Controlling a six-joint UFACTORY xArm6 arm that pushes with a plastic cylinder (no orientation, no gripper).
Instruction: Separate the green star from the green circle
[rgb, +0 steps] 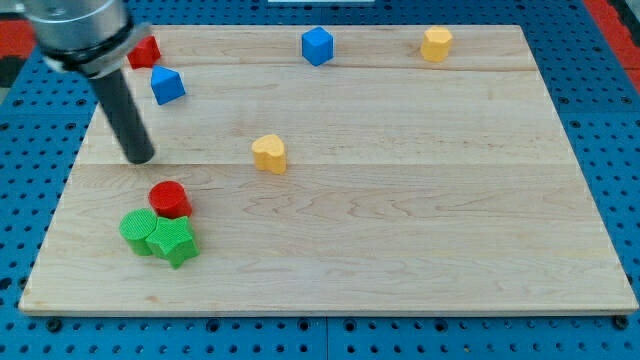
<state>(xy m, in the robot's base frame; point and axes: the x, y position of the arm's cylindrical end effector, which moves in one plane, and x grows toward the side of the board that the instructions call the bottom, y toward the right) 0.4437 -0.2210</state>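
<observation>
The green star (174, 241) and the green circle (139, 229) lie touching each other near the view's bottom left of the wooden board (400, 230). The circle is on the left, the star on the right. A red cylinder (169, 198) sits just above them, touching or nearly touching. My tip (140, 158) moves low over the board above and a little left of the red cylinder, apart from all three blocks.
A blue triangular block and a red block (146, 51) lie at the top left, the red one partly hidden by the arm. A yellow heart-shaped block (269, 153) sits mid-board. A blue cube (317, 46) and a yellow block (436, 44) lie along the top edge.
</observation>
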